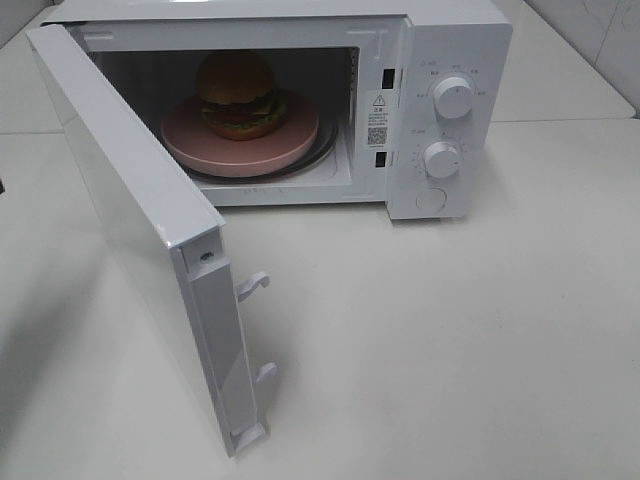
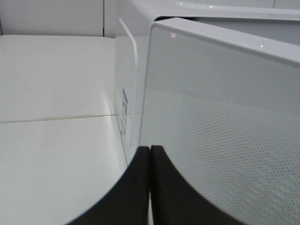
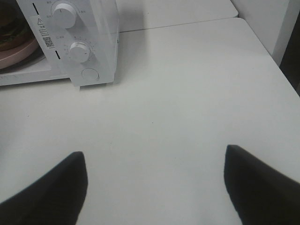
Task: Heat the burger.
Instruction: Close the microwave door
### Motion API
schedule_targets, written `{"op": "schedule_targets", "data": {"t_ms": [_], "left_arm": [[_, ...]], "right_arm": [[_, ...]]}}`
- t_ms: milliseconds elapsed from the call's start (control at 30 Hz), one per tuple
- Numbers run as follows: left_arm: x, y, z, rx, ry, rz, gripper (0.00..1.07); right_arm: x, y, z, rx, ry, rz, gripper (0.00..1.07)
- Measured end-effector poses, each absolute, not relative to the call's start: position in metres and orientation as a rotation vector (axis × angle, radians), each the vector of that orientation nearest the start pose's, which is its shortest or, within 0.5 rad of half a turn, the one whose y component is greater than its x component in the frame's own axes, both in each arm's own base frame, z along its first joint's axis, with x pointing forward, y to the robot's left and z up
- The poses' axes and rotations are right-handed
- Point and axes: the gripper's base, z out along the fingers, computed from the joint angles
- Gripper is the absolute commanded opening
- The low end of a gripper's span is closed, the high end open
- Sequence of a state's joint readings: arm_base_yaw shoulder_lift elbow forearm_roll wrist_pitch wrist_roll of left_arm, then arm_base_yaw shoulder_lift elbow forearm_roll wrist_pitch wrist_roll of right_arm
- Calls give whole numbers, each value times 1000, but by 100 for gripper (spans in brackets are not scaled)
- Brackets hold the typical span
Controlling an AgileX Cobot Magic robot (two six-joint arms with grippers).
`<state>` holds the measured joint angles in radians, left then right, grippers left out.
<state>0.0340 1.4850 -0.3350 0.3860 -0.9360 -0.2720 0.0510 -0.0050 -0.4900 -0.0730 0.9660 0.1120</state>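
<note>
The burger (image 1: 238,95) sits on a pink plate (image 1: 200,150) inside the white microwave (image 1: 460,40), whose door (image 1: 130,220) stands wide open, swung out to the left. Neither arm shows in the high view. In the left wrist view my left gripper (image 2: 150,149) is shut, fingers pressed together, right at the outer face of the door (image 2: 220,131) near its edge. My right gripper (image 3: 154,159) is open over the bare table, apart from the microwave's control panel (image 3: 77,42), with nothing between its fingers. A slice of the pink plate (image 3: 14,49) shows in that view.
The microwave's two knobs (image 1: 453,97) and round button (image 1: 431,199) face front at the right. Two latch hooks (image 1: 254,285) stick out from the door's edge. White table surface (image 1: 450,340) spreads in front and to the right.
</note>
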Motion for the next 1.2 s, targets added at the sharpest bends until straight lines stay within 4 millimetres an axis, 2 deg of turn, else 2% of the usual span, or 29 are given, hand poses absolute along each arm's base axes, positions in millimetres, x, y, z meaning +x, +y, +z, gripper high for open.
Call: {"op": "schedule_targets", "data": {"t_ms": [133,300,467,667,900,1200], "left_arm": [[252,-28,178,187,1749,-302,0],[268,-49,172,248,1757,-360,0],[279,-60,170,222,1752,-359,0],[286,-70,167,205,1762,-346,0],[296,-100,171,286,1718,-351,0],[307,-121,172,293,1719,-328,0]], "right_arm": [[-1,-6,282,59,1952,22,76],[-1,-6,282,59,1952,22,76],[-1,-6,282,59,1952,22,76],[-1,-6,282,59,1952,22,76],[-1,-6,282,59,1952,22,76],[-1,-6,282,59,1952,22,76]]}}
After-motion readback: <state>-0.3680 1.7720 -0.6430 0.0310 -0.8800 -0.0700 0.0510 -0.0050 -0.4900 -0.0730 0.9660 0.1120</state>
